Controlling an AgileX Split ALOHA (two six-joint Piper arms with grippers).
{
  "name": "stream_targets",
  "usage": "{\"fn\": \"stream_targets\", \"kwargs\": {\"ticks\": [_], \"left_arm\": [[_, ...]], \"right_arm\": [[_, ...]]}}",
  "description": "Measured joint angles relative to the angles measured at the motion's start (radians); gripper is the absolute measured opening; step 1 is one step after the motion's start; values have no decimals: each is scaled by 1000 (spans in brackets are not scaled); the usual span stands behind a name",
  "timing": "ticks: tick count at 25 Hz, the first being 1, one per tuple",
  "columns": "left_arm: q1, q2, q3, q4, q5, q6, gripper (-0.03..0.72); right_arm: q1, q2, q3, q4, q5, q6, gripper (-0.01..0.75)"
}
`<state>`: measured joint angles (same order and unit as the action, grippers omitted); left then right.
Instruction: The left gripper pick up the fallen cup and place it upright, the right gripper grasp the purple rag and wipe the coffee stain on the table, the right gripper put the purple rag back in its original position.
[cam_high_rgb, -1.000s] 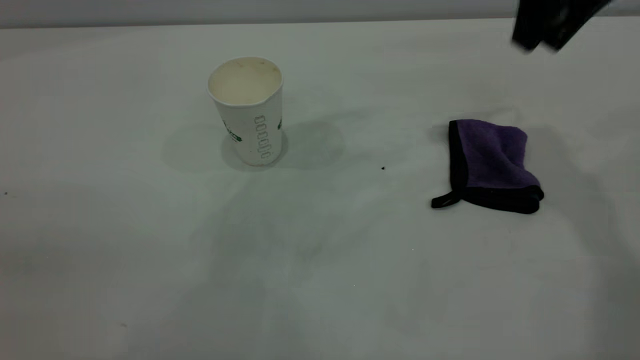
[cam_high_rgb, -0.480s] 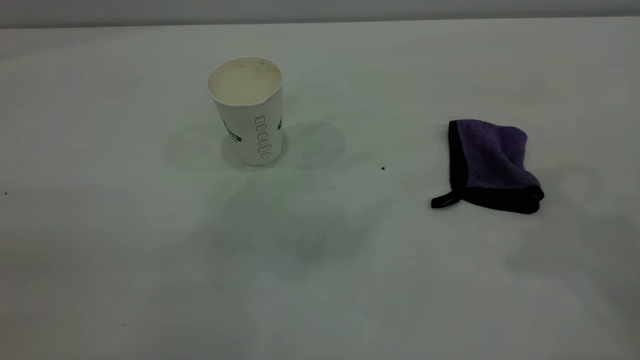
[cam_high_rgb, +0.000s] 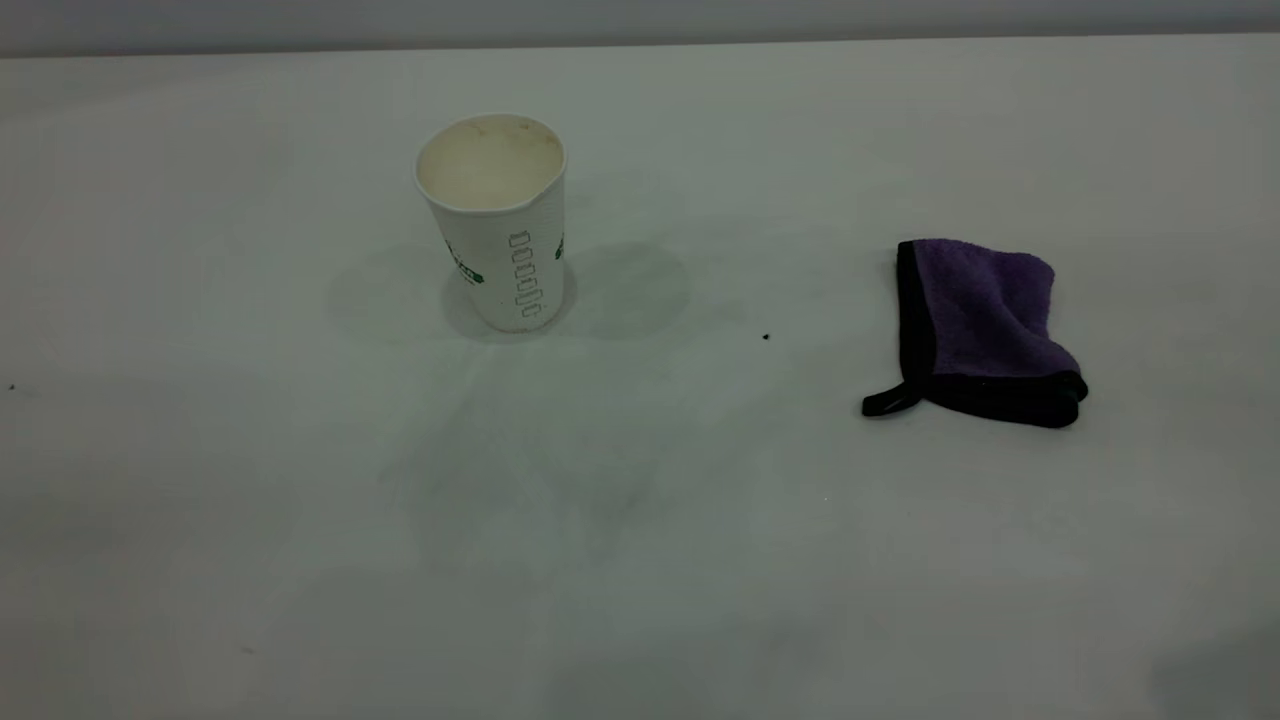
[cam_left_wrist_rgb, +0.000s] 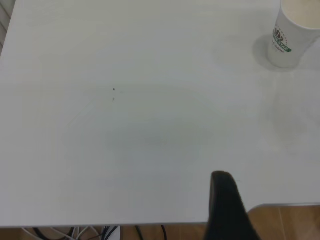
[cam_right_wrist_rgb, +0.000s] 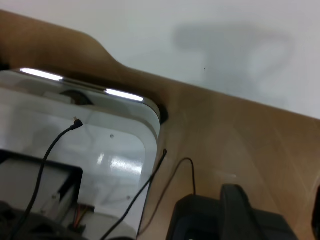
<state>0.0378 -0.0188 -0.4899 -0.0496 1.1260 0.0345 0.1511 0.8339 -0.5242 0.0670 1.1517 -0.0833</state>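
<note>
With every step apparently done, the worktop (cam_high_rgb: 640, 560) carries the purple rag (cam_high_rgb: 985, 325) lying flat at the right, well apart from the cup (cam_high_rgb: 493, 220) standing upright at the left; no coffee stain shows, only a tiny dark speck (cam_high_rgb: 766, 337). Both tools are open; seemingly nothing remains but parking both arms.

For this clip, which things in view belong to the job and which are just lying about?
Job:
cup, standing upright
purple rag, folded flat, apart from the cup
table
left gripper, one finger visible, back by the table edge

Lying about:
dark speck between cup and rag
cables and white tray off the table

No coffee stain shows.
</note>
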Motion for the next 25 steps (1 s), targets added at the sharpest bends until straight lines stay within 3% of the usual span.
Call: {"fn": "stream_targets", "kwargs": {"ticks": [12, 22, 25], "left_arm": [[0, 0, 0, 0, 0, 0, 507], [0, 0, 0, 0, 0, 0, 507], [0, 0, 0, 0, 0, 0, 507]], "right_arm": [[0, -433, 54, -67, -35, 83, 401], [0, -618, 54, -67, -27, 89, 401], [-41, -642, 54, -67, -27, 89, 401]]}}
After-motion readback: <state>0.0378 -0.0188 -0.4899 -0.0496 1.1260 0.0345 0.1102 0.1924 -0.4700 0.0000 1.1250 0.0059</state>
